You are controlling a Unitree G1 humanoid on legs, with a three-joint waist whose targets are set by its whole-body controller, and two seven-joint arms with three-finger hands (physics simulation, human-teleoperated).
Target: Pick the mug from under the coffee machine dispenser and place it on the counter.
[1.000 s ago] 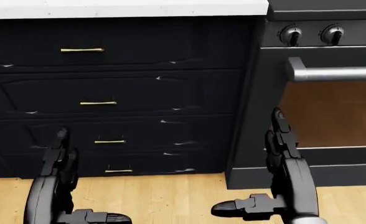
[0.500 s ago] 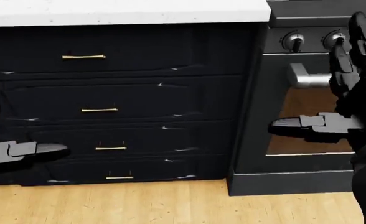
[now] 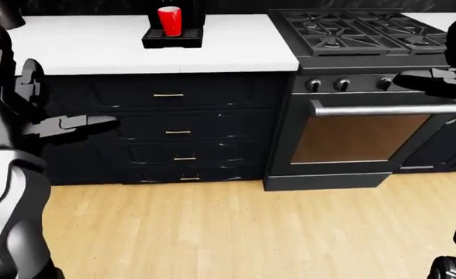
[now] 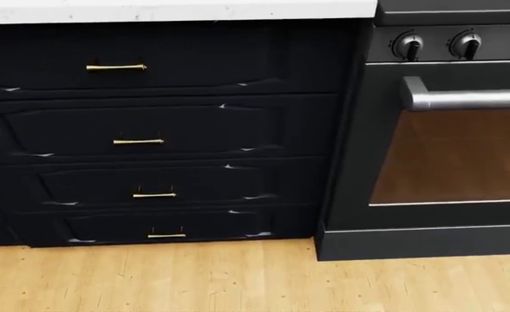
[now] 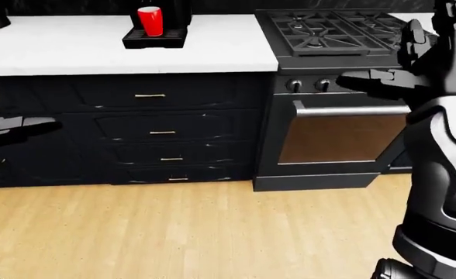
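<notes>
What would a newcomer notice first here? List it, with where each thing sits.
The red mug stands out first, sitting on the black coffee machine's tray at the top of the left-eye view, on the white counter. Next come the robot's raised hands: left hand at that view's left edge, right hand before the black stove in the right-eye view, both empty.
</notes>
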